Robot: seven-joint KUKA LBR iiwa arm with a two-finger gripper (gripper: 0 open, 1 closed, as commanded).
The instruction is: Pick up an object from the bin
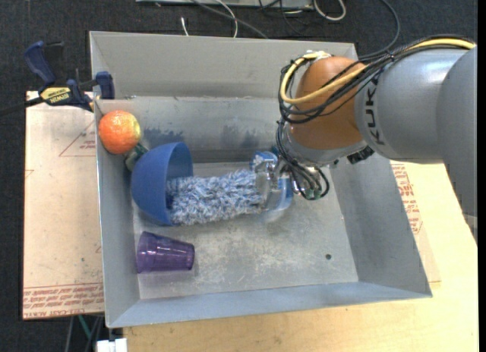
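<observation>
Sitting low at the 3 o'clock end of the cloth, the claw is down among the folds there. Cannot tell whether it is spread, pressed together or pinching fabric, as the wrist hides it. The cloth, a blue-and-white knit, is the likely pick. It lies mid-bin and runs from the claw toward 9 o'clock, where its far end lies in the mouth of the bowl. The blue bowl is tipped on its side, opening toward the claw.

Risk 1: the cloth is limp, so a grip on its edge alone may catch only a few loops and slip as the weight comes on.

Risk 2: the far end may snag on the bowl rim. A lift would then drag or roll the bowl, or pull the cloth out of the grip.

Risk 3: a moving bowl could knock the purple cup, lying on its side at 8 o'clock, or the orange-red fruit in the corner at 10 o'clock. Both are close to the bowl.

Risk 4: the claw is near the floor, so pushing deeper risks scraping metal.
</observation>
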